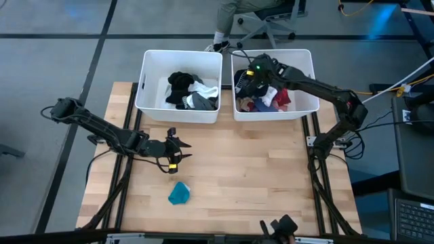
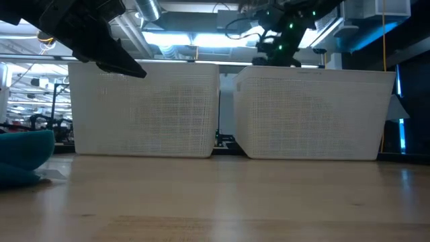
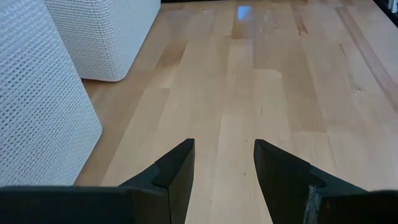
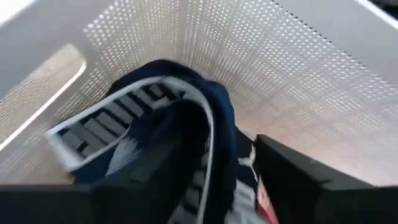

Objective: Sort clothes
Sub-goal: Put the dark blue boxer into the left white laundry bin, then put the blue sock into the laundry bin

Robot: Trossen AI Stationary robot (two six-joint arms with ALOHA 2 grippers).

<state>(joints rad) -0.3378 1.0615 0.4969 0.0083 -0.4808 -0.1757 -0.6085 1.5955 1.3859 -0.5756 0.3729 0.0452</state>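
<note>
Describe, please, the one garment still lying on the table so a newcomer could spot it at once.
Start at the wooden table and its two white bins. Nearer the front edge than the left gripper lies a small crumpled teal cloth. It is the only garment outside the bins, alone on bare wood.

Two white bins (image 2: 148, 107) behind teal cloth (image 2: 23, 158)

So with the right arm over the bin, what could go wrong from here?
1. The navy sock with a white band drapes over a finger of the right tool, which is opening above the right white plastic bin; it may snag and lift out with the arm.
2. The small teal fabric piece lies alone on the wooden table, in front of the open left tool, and could get overlooked.
</note>
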